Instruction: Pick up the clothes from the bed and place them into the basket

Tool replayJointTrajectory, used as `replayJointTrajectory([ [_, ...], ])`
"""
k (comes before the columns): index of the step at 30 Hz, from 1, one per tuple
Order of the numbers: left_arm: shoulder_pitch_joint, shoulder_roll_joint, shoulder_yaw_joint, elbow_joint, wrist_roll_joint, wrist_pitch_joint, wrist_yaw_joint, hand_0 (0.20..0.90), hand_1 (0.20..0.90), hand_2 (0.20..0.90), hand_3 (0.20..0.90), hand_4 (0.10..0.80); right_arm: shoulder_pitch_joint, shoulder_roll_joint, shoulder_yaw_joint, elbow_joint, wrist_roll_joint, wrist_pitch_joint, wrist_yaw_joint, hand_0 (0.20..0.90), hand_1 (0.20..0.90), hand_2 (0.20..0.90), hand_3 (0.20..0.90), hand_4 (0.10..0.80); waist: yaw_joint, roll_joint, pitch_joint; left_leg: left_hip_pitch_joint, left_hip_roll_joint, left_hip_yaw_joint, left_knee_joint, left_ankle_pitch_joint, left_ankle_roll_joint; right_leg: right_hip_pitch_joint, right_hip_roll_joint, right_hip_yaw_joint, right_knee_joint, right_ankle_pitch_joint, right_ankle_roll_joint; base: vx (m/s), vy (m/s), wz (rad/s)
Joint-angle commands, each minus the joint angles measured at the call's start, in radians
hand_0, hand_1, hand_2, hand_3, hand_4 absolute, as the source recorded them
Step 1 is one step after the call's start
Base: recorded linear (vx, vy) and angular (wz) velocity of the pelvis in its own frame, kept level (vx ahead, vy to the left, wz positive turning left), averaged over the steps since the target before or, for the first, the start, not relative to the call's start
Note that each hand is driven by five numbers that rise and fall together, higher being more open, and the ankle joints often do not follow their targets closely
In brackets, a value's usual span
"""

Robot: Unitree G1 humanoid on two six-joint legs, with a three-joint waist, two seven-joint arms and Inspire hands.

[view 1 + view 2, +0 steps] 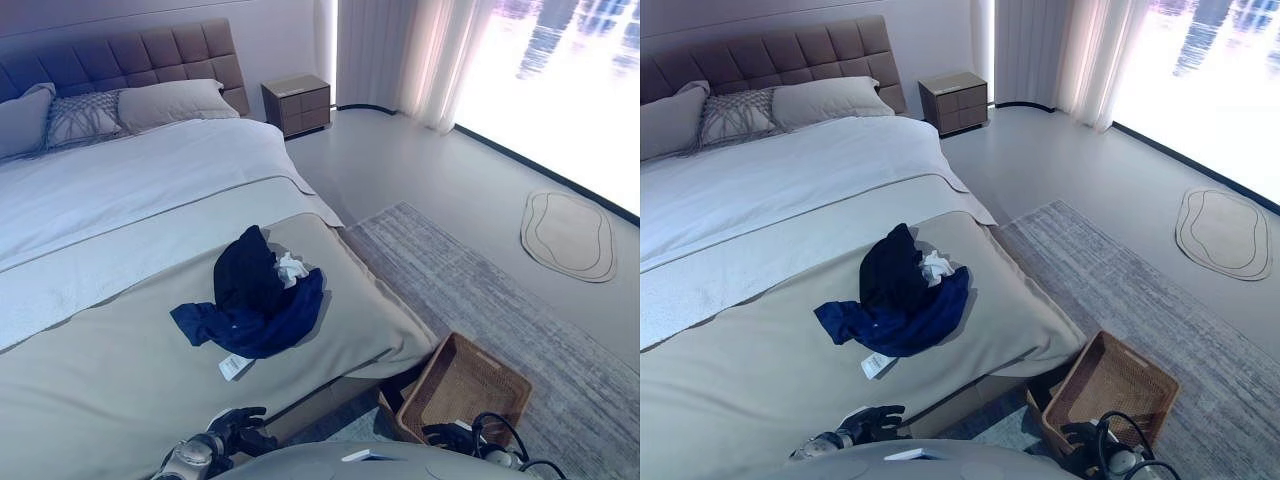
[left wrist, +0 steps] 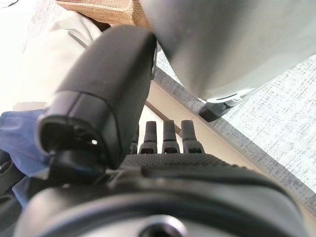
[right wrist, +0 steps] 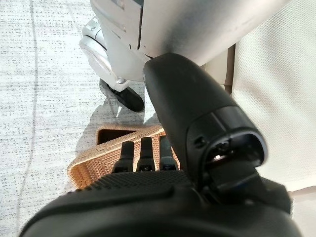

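A pile of dark blue and black clothes (image 1: 258, 298) with a bit of white cloth and a white tag lies on the beige cover near the foot of the bed (image 1: 120, 390). A brown wicker basket (image 1: 462, 388) stands on the rug beside the bed's foot corner; it also shows in the right wrist view (image 3: 94, 158). My left hand (image 1: 232, 430) hangs low by the bed's foot edge, fingers straight and holding nothing (image 2: 165, 138). My right hand (image 1: 450, 437) hangs low by the basket, fingers straight and holding nothing (image 3: 143, 150).
The bed has a padded headboard and pillows (image 1: 170, 102) at the far end. A nightstand (image 1: 297, 104) stands beside it. A grey rug (image 1: 480, 290) lies to the right of the bed, a small oval mat (image 1: 567, 234) farther right by the curtained window.
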Motion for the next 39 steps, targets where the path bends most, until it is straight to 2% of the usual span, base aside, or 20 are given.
replayJointTrajectory([
  [1,-0.086,0.012,-0.005,0.053,0.02,-0.032,-0.014,0.9,0.9,0.9,0.9,0.8,-0.119,0.065,0.009,0.037,-0.009,-0.034,0.015,0.9,0.9,0.9,0.9,0.8,0.027,-0.039,0.051,0.063,-0.1,-0.069,0.019,-0.151,0.061,-0.002,0.021,0.038,0.058,-0.063,-0.025,0.0,0.0,0.0],
  [20,-0.076,0.007,0.003,0.063,0.021,-0.016,-0.01,0.9,0.9,0.9,0.9,0.8,-0.113,0.069,-0.004,0.038,0.03,-0.028,0.022,0.9,0.9,0.9,0.9,0.8,0.029,-0.04,0.058,0.06,-0.102,-0.074,0.016,-0.149,0.063,-0.006,0.021,0.037,0.059,-0.063,-0.025,0.0,0.0,0.0],
  [22,-0.077,0.006,0.002,0.062,0.021,-0.017,-0.01,0.9,0.9,0.9,0.9,0.8,-0.113,0.07,-0.01,0.043,0.1,-0.016,0.037,0.9,0.9,0.9,0.9,0.8,0.029,-0.04,0.058,0.06,-0.101,-0.074,0.016,-0.148,0.063,-0.007,0.02,0.037,0.06,-0.062,-0.025,0.017,0.007,0.0],
  [23,-0.079,0.007,0.0,0.058,0.016,-0.013,-0.013,0.9,0.9,0.9,0.9,0.8,-0.112,0.073,-0.037,0.048,0.222,-0.003,0.05,0.9,0.9,0.9,0.9,0.8,0.031,-0.038,0.059,0.06,-0.102,-0.076,0.018,-0.149,0.063,-0.006,0.02,0.036,0.063,-0.063,-0.026,0.034,0.013,0.01],
  [24,-0.079,0.007,0.0,0.057,0.016,-0.013,-0.013,0.9,0.9,0.9,0.9,0.8,-0.112,0.073,-0.045,0.048,0.27,-0.001,0.049,0.9,0.9,0.9,0.9,0.8,0.031,-0.038,0.059,0.06,-0.102,-0.077,0.019,-0.149,0.063,-0.005,0.02,0.036,0.064,-0.063,-0.026,0.074,0.021,0.05],
  [26,-0.069,0.012,0.006,0.049,0.003,-0.018,-0.019,0.9,0.9,0.9,0.9,0.8,-0.116,0.071,-0.152,0.003,0.521,0.012,0.051,0.9,0.9,0.9,0.9,0.8,0.029,-0.034,0.058,0.066,-0.104,-0.084,0.025,-0.151,0.063,0.001,0.02,0.043,0.069,-0.065,-0.026,0.108,0.031,0.06],
  [28,-0.052,0.01,0.006,0.028,-0.031,-0.015,-0.008,0.9,0.9,0.9,0.9,0.8,-0.118,0.067,-0.186,-0.097,0.555,-0.013,0.008,0.9,0.9,0.9,0.9,0.8,0.025,-0.032,0.063,0.067,-0.104,-0.086,0.03,-0.155,0.066,-0.002,0.021,0.057,0.075,-0.066,-0.026,0.077,0.041,-0.02],
  [31,-0.037,0.009,-0.002,-0.023,-0.083,-0.001,0.016,0.9,0.9,0.9,0.9,0.8,-0.125,0.051,-0.121,-0.386,0.468,-0.008,-0.068,0.9,0.9,0.9,0.9,0.8,0.024,-0.037,0.081,0.04,-0.107,-0.099,0.052,-0.157,0.071,-0.029,0.019,0.07,0.091,-0.065,-0.03,-0.029,0.062,-0.06],
  [33,-0.038,0.012,-0.012,-0.042,-0.111,-0.001,0.029,0.9,0.9,0.9,0.9,0.8,-0.151,0.023,-0.044,-0.541,0.322,-0.055,-0.127,0.9,0.9,0.9,0.9,0.8,0.034,-0.043,0.097,0.01,-0.114,-0.114,0.066,-0.155,0.075,-0.053,0.017,0.066,0.101,-0.065,-0.035,-0.107,0.086,-0.01],
  [36,-0.045,0.014,-0.025,-0.066,-0.133,0.009,0.041,0.9,0.9,0.9,0.9,0.8,-0.205,-0.036,0.03,-0.661,0.134,-0.094,-0.182,0.9,0.9,0.9,0.9,0.8,0.058,-0.05,0.118,-0.015,-0.122,-0.139,0.068,-0.147,0.079,-0.07,0.013,0.05,0.106,-0.063,-0.038,-0.089,0.082,0.24],
  [39,-0.036,0.017,-0.04,-0.082,-0.123,0.01,0.049,0.9,0.9,0.9,0.9,0.8,-0.342,-0.127,0.089,-0.754,-0.017,-0.044,-0.22,0.9,0.9,0.9,0.9,0.8,0.106,-0.061,0.14,-0.038,-0.131,-0.176,0.074,-0.142,0.08,-0.078,0.001,0.021,0.112,-0.065,-0.039,-0.023,0.098,0.49],
])
